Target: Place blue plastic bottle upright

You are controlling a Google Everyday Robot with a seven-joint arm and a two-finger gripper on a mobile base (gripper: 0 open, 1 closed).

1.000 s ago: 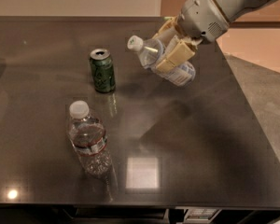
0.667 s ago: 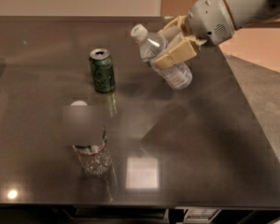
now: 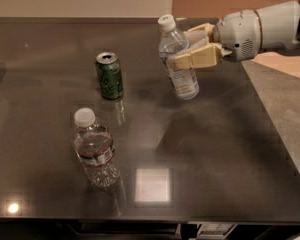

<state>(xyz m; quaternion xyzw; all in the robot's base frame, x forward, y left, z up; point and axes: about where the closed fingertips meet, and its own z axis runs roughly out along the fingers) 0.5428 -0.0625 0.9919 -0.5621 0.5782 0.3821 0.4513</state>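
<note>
The blue plastic bottle (image 3: 177, 59), slim and clear with a white cap and a white label printed in blue, is held nearly upright, leaning slightly left, its base just above the dark table (image 3: 220, 149). My gripper (image 3: 187, 49) reaches in from the right and is shut on the bottle's upper body, tan fingers (image 3: 195, 59) on either side. The bottle stands to the right of the green drink can.
A green drink can (image 3: 109, 75) stands upright left of the held bottle. A wider crinkled clear bottle (image 3: 95, 149) with a red-edged label stands at the front left. The table's right edge (image 3: 270, 119) borders grey floor.
The gripper has rotated the bottle from lying tilted with its cap pointing left to nearly upright.
</note>
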